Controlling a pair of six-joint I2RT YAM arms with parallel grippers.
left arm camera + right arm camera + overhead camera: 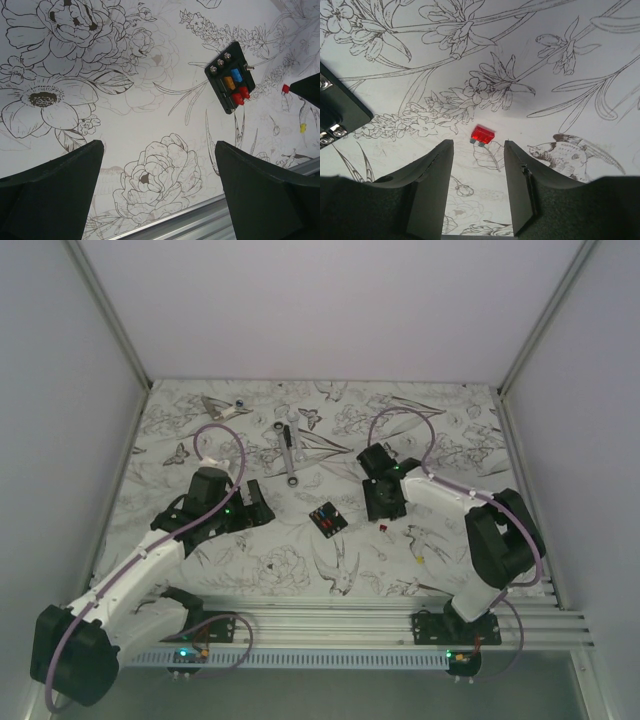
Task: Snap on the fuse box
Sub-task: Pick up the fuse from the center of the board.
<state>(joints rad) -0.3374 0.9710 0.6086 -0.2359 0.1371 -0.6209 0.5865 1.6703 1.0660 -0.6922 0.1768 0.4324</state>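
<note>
Fuse box, a small black squarish plastic block (328, 519), lies flat on the flower-printed table sheet (300, 570). It is about midway between the left and right edges and somewhat nearer the near edge. It sits between the two grippers, touching neither.

The left gripper (159, 150) is to its left, jaws spread wide and holding nothing. In the left wrist view the fuse box is ahead and off to the right, well outside the fingers (55, 190).

The right gripper (385, 510) is to its right, jaws moderately apart and empty. In the right wrist view only a corner of the fuse box shows, at the left edge.

Counts:
- One fuse box.
- One loose red fuse (482, 135), on the sheet just ahead of the right fingertips.
- One loose yellow fuse (419, 560), toward the near right corner.
- One long grey metal bar (288, 455), toward the far edge.

The top face of the fuse box carries three silver studs in a row at one end. Below them are four seated fuses: one orange, one blue and two red. The box lies rotated askew to the table edges.
</note>
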